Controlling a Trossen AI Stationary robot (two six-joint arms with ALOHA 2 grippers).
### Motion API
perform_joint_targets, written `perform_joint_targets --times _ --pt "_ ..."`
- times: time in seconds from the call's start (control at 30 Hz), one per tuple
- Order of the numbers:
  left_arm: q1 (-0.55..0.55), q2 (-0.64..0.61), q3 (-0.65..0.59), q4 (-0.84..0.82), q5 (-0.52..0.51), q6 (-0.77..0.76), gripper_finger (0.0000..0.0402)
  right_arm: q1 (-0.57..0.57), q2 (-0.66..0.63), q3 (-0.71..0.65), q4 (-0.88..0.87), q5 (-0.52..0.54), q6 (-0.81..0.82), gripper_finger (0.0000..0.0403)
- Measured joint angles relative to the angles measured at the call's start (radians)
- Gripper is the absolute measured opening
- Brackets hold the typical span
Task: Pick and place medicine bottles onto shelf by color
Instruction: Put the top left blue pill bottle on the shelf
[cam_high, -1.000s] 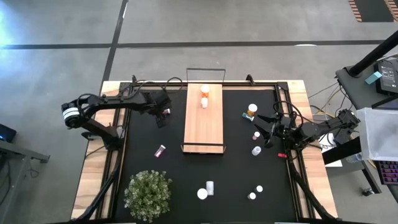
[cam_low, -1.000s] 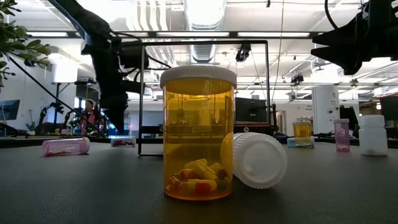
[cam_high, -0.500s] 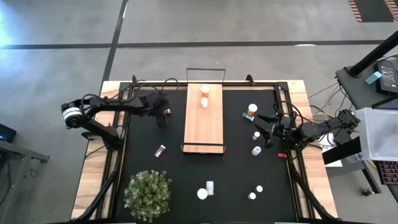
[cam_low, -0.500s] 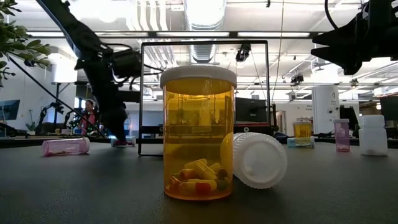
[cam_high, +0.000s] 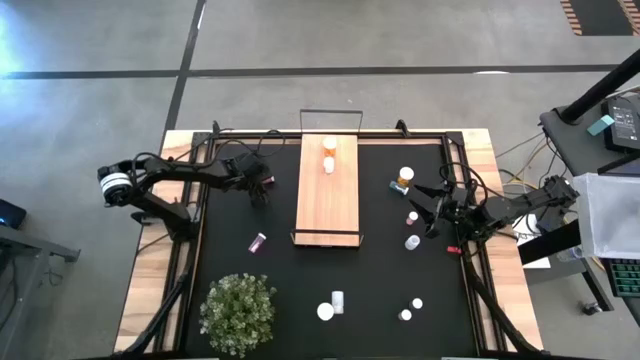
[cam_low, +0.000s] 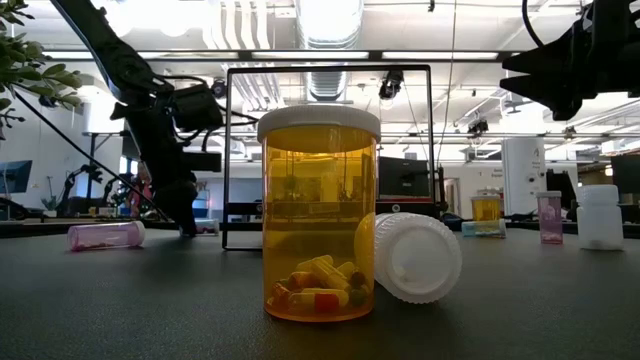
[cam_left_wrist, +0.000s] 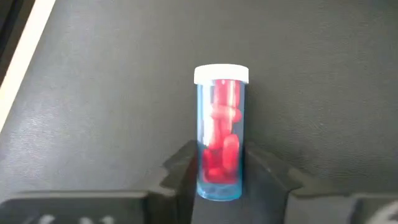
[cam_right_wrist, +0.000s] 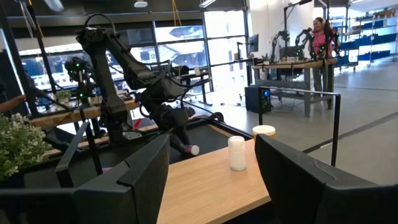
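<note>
High view: shelf (cam_high: 328, 200) at bench's far-centre holds two bottles, one orange (cam_high: 330, 144), one white (cam_high: 328, 165); about nine remain scattered on the mat; left hand (cam_left_wrist: 222, 180) clamped on blue red-pill bottle (cam_left_wrist: 221, 130); right hand (cam_high: 432, 212) half-open, empty.

Looks out between own two dark fingers (cam_right_wrist: 146, 180), set apart with nothing between them, across the light-wood shelf (cam_right_wrist: 211, 186). On the board: a white bottle (cam_right_wrist: 236, 153) upright, and beyond it a white-capped bottle (cam_right_wrist: 263, 130). Farther off, the left pincer (cam_right_wrist: 177, 142) down at a capped bottle (cam_right_wrist: 185, 147) lying on the dark surface. Green plant (cam_right_wrist: 25, 146) at one edge; a person (cam_right_wrist: 321, 34) at a far bench.
</note>
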Motion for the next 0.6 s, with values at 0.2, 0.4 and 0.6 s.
perform_joint_targets --times 0.2,0.4,0.6 --pt "0.002 0.002 0.009 0.018 -0.010 -0.004 0.0061 0.000 0.000 0.000 0.000 0.000 0.000 0.0228" --pt "-0.001 -0.025 0.030 0.023 0.059 -0.109 0.0084 0.000 0.000 0.000 0.000 0.000 0.000 0.0228" --pt "-0.001 -0.120 0.055 0.028 0.092 -0.254 0.0087 0.000 0.000 0.000 0.000 0.000 0.000 0.0228"
